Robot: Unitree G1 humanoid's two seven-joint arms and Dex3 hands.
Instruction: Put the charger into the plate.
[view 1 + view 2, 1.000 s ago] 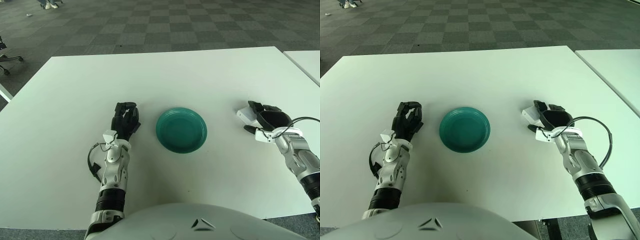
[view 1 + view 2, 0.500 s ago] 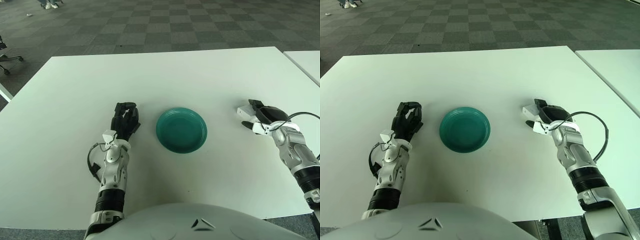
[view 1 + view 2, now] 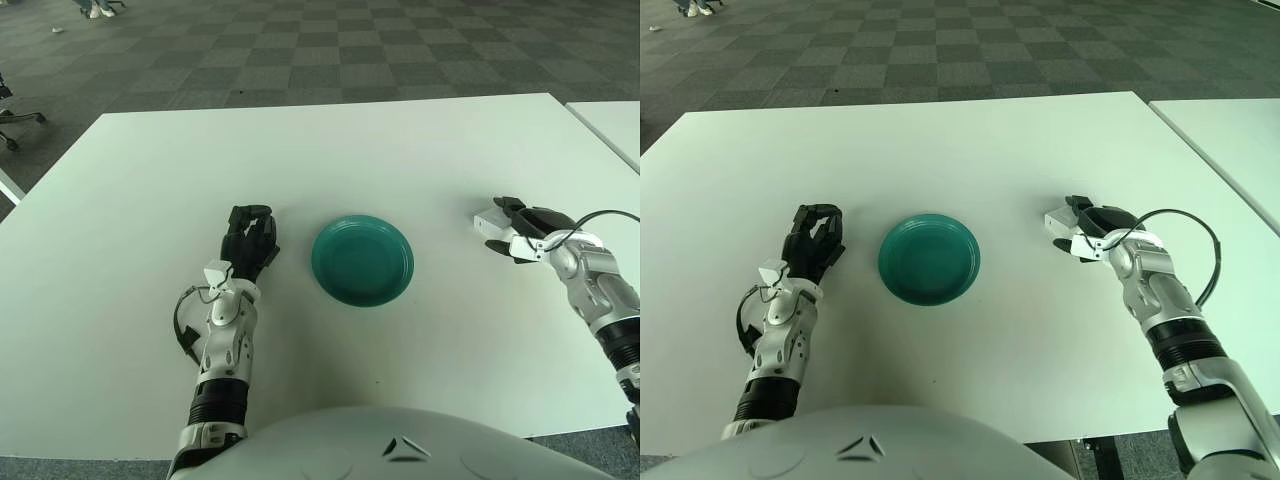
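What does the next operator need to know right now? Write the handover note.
Right hand: closing over the white charger, which looks still on the white table, right of the plate; firm grasp not confirmed.
Left hand: idle, fingers curled, holding nothing, left of the plate.
Green plate: centre, nothing in it.
Done: reach to the charger.
Left: secure the grasp, lift, carry left, release in the plate.

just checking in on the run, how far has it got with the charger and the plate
Nothing is finished: the green plate holds nothing. In hand: the right hand is at the white charger, fingers around it, though a firm grasp isn't clear. The left hand shows left of the plate. Left to do: lift, carry to the plate, release.
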